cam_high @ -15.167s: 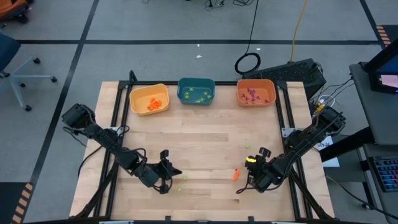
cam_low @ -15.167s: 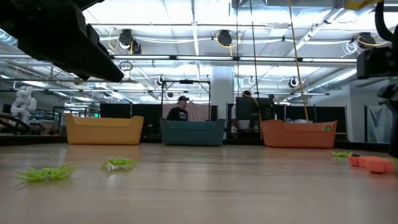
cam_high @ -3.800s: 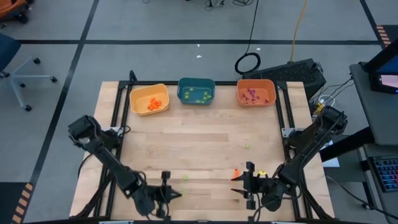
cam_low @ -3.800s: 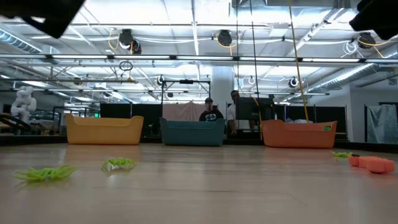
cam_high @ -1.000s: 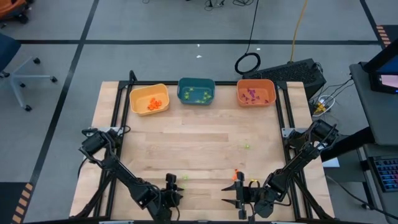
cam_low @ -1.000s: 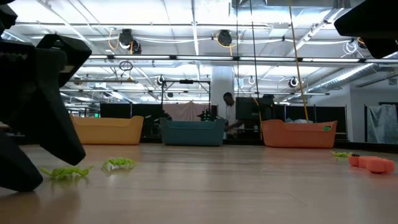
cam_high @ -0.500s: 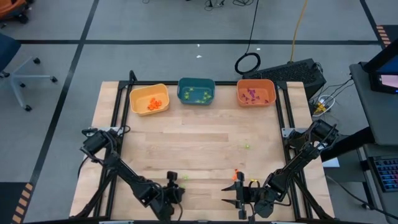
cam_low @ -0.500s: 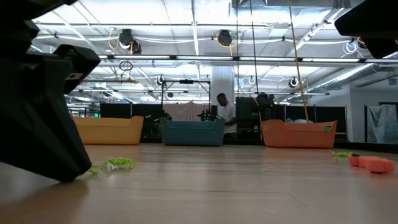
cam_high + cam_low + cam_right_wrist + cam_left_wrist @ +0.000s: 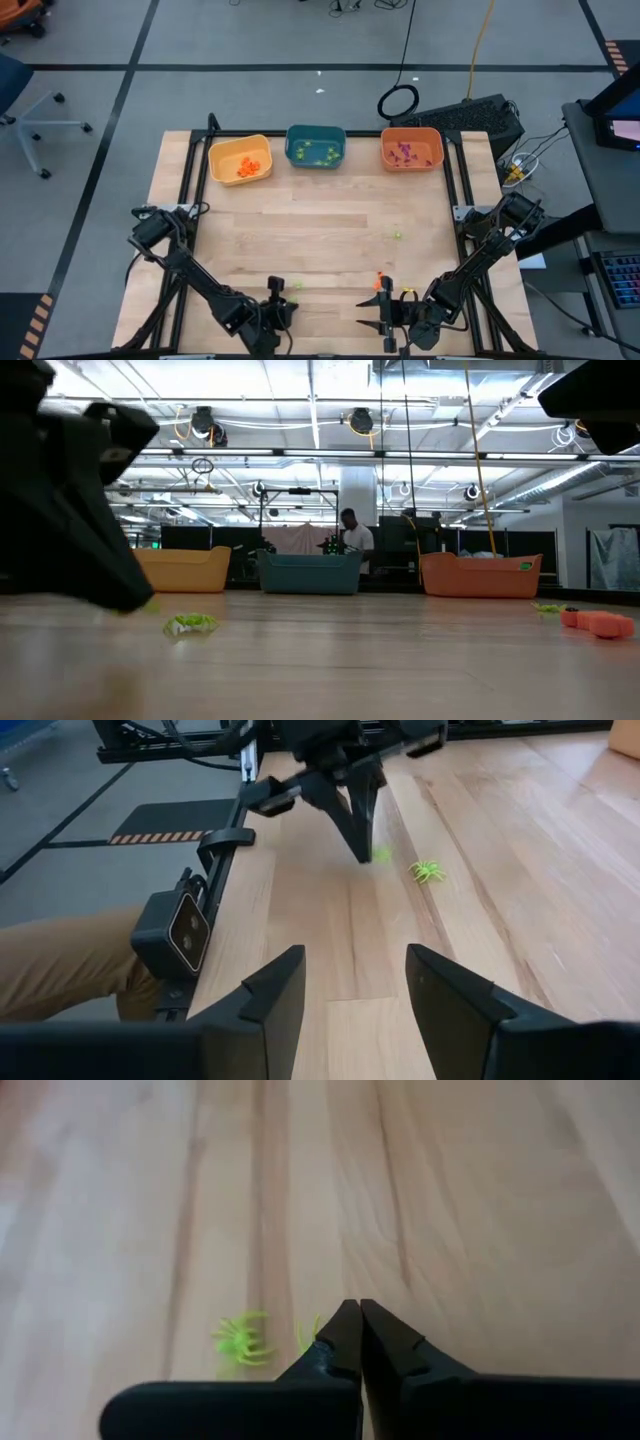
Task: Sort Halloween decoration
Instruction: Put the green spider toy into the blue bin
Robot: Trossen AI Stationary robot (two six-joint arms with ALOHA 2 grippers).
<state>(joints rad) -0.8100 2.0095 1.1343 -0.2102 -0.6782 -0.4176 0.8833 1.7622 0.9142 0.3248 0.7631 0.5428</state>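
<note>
My left gripper (image 9: 275, 291) is near the table's front edge, left of centre. It is shut on a tiny light-green spider (image 9: 308, 1332), and only the spider's legs show beside the fingertips. A second green spider (image 9: 240, 1342) lies loose on the wood just beside it (image 9: 296, 286). My right gripper (image 9: 350, 985) waits open near the front edge, right of centre (image 9: 385, 312). It touches nothing. An orange trinket (image 9: 380, 282) lies just beyond it, and a small green one (image 9: 397, 236) lies farther toward the bins. My left gripper pinches the green spider at its very fingertips (image 9: 372, 852). The fingers slant down from the near side. Green legs (image 9: 308, 1332) stick out beside one finger, and the body is hidden between the pads. In the low view the tip (image 9: 135, 605) stands just above the wood.
Three bins line the far edge: yellow (image 9: 240, 160) with orange pieces, teal (image 9: 316, 147) with green ones, orange (image 9: 411, 149) with purple ones. Bare wood lies between them and the grippers. The low camera (image 9: 180, 935) sits at the near edge. A person (image 9: 350, 536) stands in the room behind.
My left gripper's fingers stood open on either side of the left green spider and have shut on it. The fingertips have since come a little off the wood, and the spider has left its spot with them. The other spider has stayed put; my right gripper had earlier risen and moved nearer the front edge.
</note>
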